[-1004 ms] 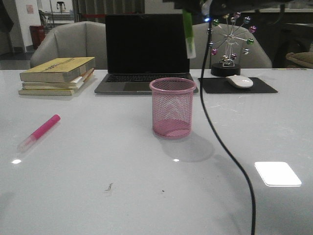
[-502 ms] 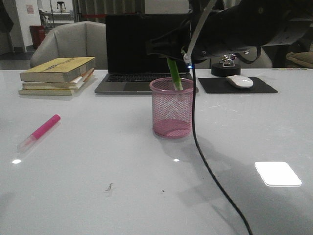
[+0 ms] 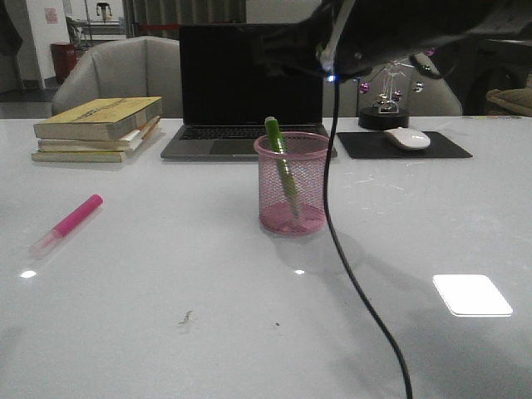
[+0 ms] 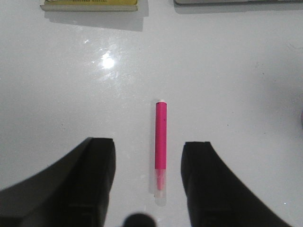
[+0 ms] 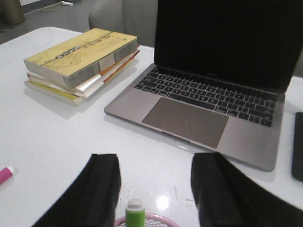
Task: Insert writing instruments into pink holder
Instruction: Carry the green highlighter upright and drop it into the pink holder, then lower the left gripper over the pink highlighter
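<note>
The lime green marker [image 3: 283, 170] stands tilted inside the pink mesh holder [image 3: 293, 199], its top end poking above the rim. My right gripper [image 3: 287, 56] hangs open a little above it, touching nothing. In the right wrist view the green marker's end [image 5: 135, 213] and the holder's rim [image 5: 162, 218] show below the open right gripper [image 5: 157, 158]. The pink marker [image 3: 71, 221] lies flat on the table at the left. My left gripper [image 4: 149, 144] is open above the pink marker [image 4: 161, 137], one finger on each side of its clear-capped end, apart from it.
Behind the holder sits an open laptop [image 3: 249, 83]. A stack of books [image 3: 98, 129] lies at the back left. A white mouse [image 3: 407, 138] on a black pad and a ferris-wheel ornament [image 3: 389, 96] are back right. A black cable [image 3: 349, 249] hangs across the table.
The right gripper brought the green marker down into the holder, let it go and rose. The marker now leans inside the cup. The pink marker has not moved.
</note>
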`<state>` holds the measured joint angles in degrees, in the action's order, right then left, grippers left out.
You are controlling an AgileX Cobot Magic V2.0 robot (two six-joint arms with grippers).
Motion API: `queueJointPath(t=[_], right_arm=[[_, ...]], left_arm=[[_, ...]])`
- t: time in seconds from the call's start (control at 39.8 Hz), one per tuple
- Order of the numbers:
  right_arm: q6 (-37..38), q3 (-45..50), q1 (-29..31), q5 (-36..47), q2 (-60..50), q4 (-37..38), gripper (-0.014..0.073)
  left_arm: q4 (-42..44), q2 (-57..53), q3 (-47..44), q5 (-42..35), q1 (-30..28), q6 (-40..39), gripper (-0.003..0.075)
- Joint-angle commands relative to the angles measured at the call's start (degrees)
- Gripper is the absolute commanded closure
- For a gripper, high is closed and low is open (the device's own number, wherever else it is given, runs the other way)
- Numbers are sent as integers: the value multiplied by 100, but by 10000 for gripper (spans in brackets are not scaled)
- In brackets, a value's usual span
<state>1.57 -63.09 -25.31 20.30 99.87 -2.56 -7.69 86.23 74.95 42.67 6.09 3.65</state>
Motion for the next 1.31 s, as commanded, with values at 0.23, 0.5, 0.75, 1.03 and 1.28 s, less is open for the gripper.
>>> queueJointPath(t=[0.23, 0.5, 0.75, 1.03, 1.28], right_arm=[[-73, -106, 763, -1482, -2012, 95, 134], [-73, 373, 1633, -3401, -3311, 287, 134], [-73, 1110, 2060, -4392, -4669, 313, 134], [-22, 2092, 2238, -5453, -5839, 418, 134], [53, 2247, 2238, -5507, -6184, 412, 134]], left_arm=[[-67, -213, 202, -277, 42, -43, 318], [-67, -213, 229, -1, 42, -43, 318], [-59, -213, 229, 49, 42, -33, 318], [-59, -213, 229, 49, 59, 12, 318], [-59, -178, 326, 49, 436, 285, 318]])
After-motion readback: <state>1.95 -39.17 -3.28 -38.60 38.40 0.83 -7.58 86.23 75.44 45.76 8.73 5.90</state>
